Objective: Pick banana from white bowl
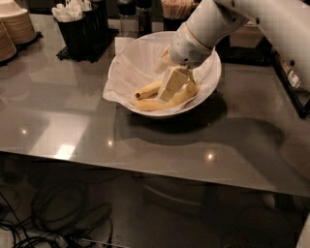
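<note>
The white bowl (208, 82), lined with crinkled white paper, stands at the middle back of the grey table. Two yellow bananas lie in it. The banana (152, 104) is the longer, curved one along the bowl's front, its right end rising under the gripper. The shorter, straighter banana (147, 90) lies just behind it on the left. My gripper (172, 86) reaches down into the bowl from the upper right and sits on or right over the middle of the bananas, hiding part of each.
A black caddy with white packets (80, 29) stands at the back left, with stacked brown bowls (14, 26) at the far left. Dark bottles and a holder of sticks (177, 9) stand behind the bowl. Dark shelving (290, 72) lies to the right.
</note>
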`<move>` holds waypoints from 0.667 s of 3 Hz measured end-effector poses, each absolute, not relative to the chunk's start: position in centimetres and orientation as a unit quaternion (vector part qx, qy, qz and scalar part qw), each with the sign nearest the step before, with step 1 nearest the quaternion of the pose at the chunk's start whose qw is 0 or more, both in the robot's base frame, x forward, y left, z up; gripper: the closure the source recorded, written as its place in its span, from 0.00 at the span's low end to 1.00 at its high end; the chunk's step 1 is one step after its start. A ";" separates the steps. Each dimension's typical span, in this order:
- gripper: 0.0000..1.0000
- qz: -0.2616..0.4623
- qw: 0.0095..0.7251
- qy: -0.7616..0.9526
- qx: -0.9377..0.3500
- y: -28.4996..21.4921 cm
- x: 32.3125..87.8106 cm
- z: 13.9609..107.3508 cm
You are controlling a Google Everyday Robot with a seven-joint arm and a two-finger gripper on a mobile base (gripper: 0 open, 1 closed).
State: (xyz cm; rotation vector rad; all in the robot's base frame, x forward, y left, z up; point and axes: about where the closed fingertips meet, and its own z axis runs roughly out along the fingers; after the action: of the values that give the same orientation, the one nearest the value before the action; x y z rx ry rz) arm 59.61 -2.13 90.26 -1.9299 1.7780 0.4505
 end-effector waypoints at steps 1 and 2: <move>0.37 0.165 0.237 0.650 -0.703 -2.3 60.0 89.9; 0.33 0.169 0.232 0.657 -0.697 -2.8 60.1 89.0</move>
State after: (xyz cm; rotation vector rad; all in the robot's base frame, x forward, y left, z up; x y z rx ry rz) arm 60.14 -2.77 89.00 -1.9172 1.8054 0.4636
